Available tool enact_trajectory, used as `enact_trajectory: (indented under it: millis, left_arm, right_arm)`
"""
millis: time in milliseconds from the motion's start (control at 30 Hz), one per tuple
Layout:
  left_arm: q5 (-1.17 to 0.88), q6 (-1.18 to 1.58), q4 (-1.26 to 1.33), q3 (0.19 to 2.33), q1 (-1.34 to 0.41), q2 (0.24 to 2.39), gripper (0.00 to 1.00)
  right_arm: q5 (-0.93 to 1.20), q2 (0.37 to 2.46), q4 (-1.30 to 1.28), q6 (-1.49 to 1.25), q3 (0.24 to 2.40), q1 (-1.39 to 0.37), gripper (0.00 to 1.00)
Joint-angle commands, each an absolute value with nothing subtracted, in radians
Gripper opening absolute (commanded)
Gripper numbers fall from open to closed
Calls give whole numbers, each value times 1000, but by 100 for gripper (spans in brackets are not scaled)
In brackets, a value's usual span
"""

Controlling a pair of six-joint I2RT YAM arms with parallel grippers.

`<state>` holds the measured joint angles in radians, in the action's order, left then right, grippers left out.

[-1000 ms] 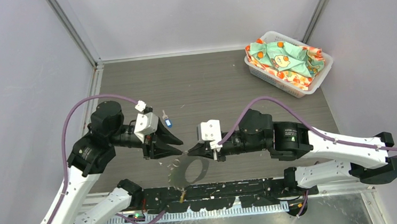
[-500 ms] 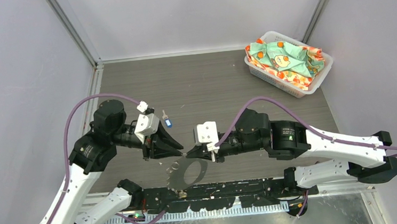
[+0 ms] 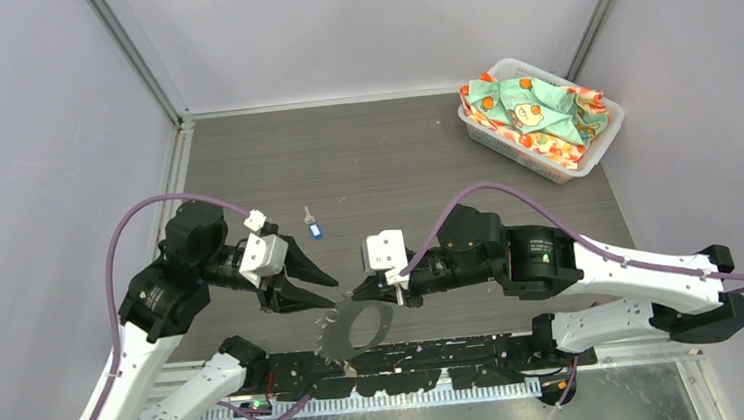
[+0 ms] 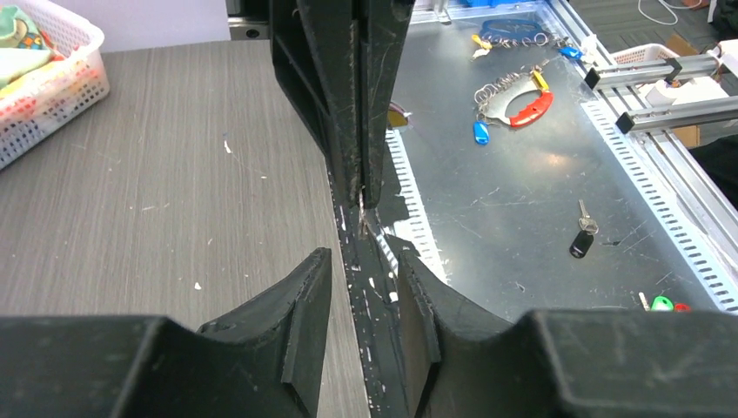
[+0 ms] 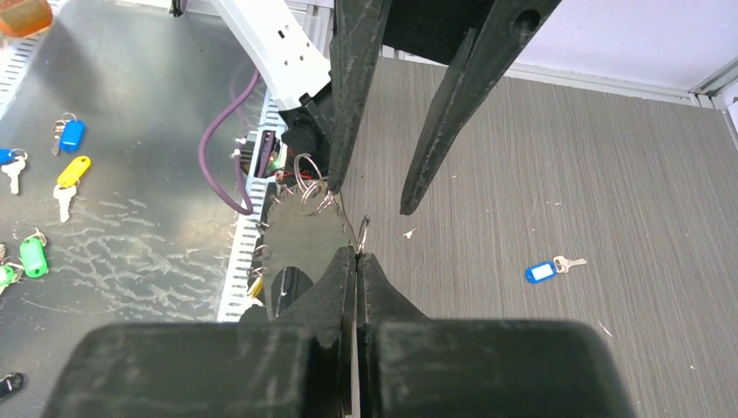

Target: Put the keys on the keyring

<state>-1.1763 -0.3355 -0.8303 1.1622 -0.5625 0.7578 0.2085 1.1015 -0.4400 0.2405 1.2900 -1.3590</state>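
My right pincer is closed tight; its tips pinch a thin bit of wire, and I take that to be the edge of the keyring. The keyring is a big flat grey plate with a hole; from above it shows at the near edge of the table, just under those tips. My left pincer is partly open and holds nothing; its two fingers point at the right pincer. In both wrist views the closed tips sit in line with the gap between the open fingers; they are close, but I see no touch.

The blue key lies flat on the table, a little past the left pincer on the far side; it is apart from the keyring and not on it. I cannot find the yellow key for sure; a small yellow bit shows by the table edge near the plate, too small to tell.

A white basket with bright cloth in it sits in the far right corner, well apart from both pincers.
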Motion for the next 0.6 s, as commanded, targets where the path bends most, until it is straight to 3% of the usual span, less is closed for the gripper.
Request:
enact_trajectory:
  millis: [0,300,567]
  left_arm:
    - [-1215,-254,-693,1130,-561,735,36]
    - [-1195,-228,-652,1104,-568,740,30]
    - [-1191,-219,-647,1107,-569,745,1]
  right_arm:
    - [221,1118,-397,227,1358,-1357,1]
    - [228,1151,-416,236,1388,-1357,1]
    - [242,1159,-415,233,1393,-1358,1]
